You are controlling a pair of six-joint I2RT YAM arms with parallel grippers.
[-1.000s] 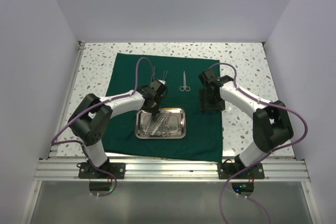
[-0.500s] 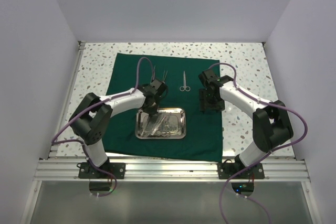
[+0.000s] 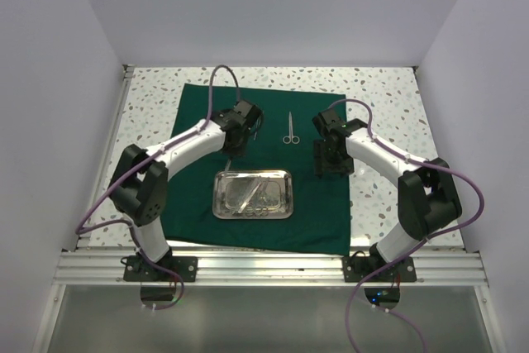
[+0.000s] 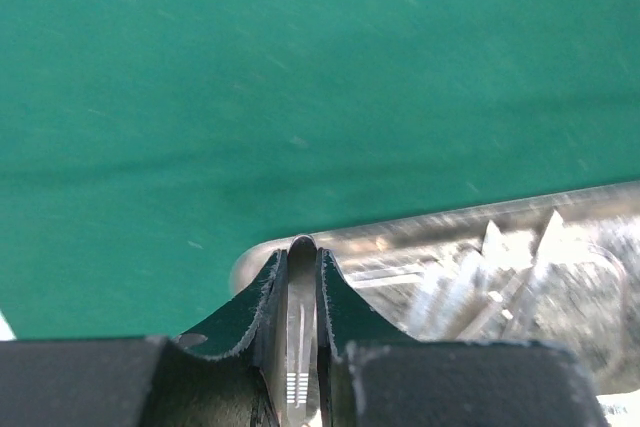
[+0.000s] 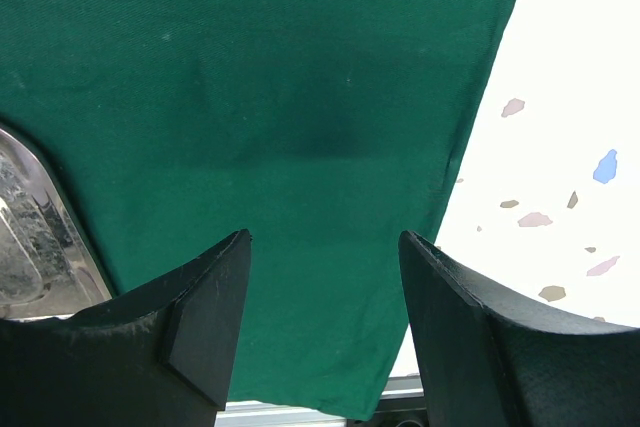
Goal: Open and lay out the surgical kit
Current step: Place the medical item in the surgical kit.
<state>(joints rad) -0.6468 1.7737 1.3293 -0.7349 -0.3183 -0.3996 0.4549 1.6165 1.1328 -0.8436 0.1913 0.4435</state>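
Note:
The dark green cloth (image 3: pixel 194 121) lies spread flat on the table. The steel tray (image 3: pixel 285 178) sits on its near middle and holds several silver instruments (image 3: pixel 252 196). A pair of scissors (image 3: pixel 289 128) lies on the cloth beyond the tray. My left gripper (image 3: pixel 235 148) hovers over the cloth just beyond the tray's far left corner. In the left wrist view it (image 4: pixel 302 247) is shut on a thin silver scalpel handle (image 4: pixel 298 347), with the tray (image 4: pixel 400 247) behind its tips. My right gripper (image 3: pixel 332 161) is open and empty over the cloth (image 5: pixel 300 67) right of the tray.
The speckled table (image 3: pixel 388 105) surrounds the cloth, with white walls on three sides. A metal rail (image 3: pixel 264 266) runs along the near edge. In the right wrist view the tray's corner (image 5: pixel 40 237) shows at left and the cloth's right edge (image 5: pixel 470 137) meets the table.
My left gripper has moved from above the tray's left part to the far side, over the cloth, still shut on the thin instrument. The right arm has not moved.

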